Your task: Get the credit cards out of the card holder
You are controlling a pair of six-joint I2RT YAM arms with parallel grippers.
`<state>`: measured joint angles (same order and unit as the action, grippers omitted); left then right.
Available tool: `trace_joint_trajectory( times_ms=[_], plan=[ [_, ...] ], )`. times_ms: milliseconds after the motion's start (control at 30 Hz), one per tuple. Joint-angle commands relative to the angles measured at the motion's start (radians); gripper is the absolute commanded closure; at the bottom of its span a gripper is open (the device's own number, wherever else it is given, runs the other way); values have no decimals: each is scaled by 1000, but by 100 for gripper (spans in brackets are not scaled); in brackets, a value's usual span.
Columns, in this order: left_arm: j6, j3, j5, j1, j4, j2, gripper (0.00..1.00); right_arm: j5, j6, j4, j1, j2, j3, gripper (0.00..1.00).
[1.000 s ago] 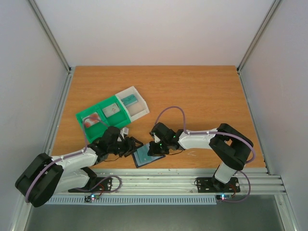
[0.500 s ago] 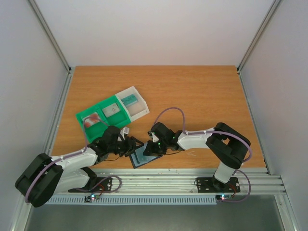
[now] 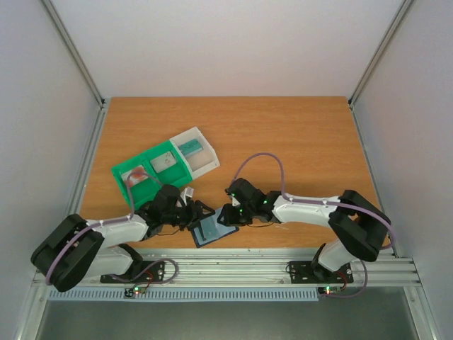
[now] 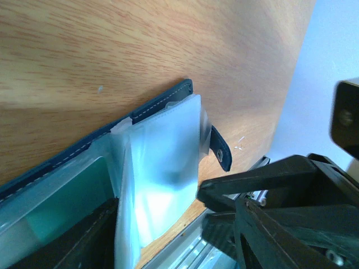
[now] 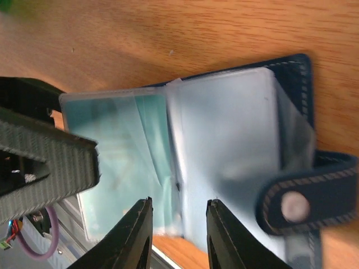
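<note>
While card holder [image 3: 211, 231] lies open: left gripper [image 3: 199, 214] half-open astride clear sleeve [image 4: 165, 157]; right gripper [image 5: 178, 212] narrowly parted above holder, gripping nothing.

The surface [image 3: 297, 142] is an orange-brown wood-grain board, walled in by pale panels on the left, right and far sides. Two things lie directly on it. A green-and-white compartment tray [image 3: 207, 163] sits left of the middle, turned at an angle, its white end toward the right. The card holder [image 3: 212, 230] lies spread open at the near edge, nearer than the tray, its dark cover flat on the wood and clear sleeves facing up.
</note>
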<state>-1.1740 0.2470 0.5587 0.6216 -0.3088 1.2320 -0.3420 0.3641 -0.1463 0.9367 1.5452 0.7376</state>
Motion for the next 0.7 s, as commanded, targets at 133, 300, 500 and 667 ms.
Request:
trace_joint_trajectory(
  times_ms=[133,300,500,667],
  plan=[
    [-34,71,17,45,-149,66,46,221,-98,-208,1,-203,-7,70],
    [-30,90,20,53,-159,93,46,256,-116,-247,-1,-250,-16,69],
    [20,106,-22,52,-17,35,49,224,-144,-231,-2,-211,-4,65],
    [86,114,-119,53,197,-57,54,198,-171,-226,-1,-151,32,68]
  ],
)
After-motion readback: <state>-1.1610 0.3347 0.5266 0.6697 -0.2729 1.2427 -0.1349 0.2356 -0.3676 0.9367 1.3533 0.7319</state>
